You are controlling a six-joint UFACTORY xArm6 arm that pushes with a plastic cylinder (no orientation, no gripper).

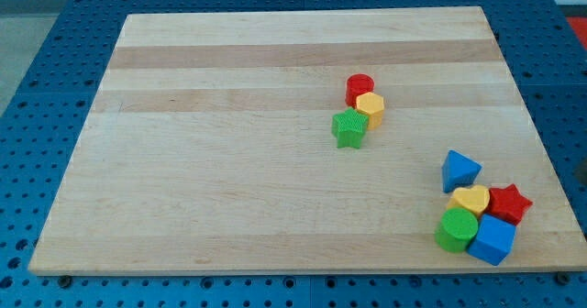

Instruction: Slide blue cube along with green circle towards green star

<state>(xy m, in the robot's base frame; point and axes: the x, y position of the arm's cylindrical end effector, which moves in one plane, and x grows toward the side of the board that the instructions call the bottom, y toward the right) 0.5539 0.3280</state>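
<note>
The blue cube [492, 240] sits near the board's bottom right corner. The green circle [456, 229] touches its left side. The green star [349, 128] lies right of the board's middle, well up and to the left of them. My tip does not show in the camera view, so I cannot place it relative to the blocks.
A yellow heart [470, 201] and a red star [509, 203] sit just above the cube and circle, with a blue triangle [459, 170] above those. A red cylinder [359, 88] and a yellow hexagon [370, 108] touch the green star's upper right. The wooden board [229, 161] lies on a blue pegboard.
</note>
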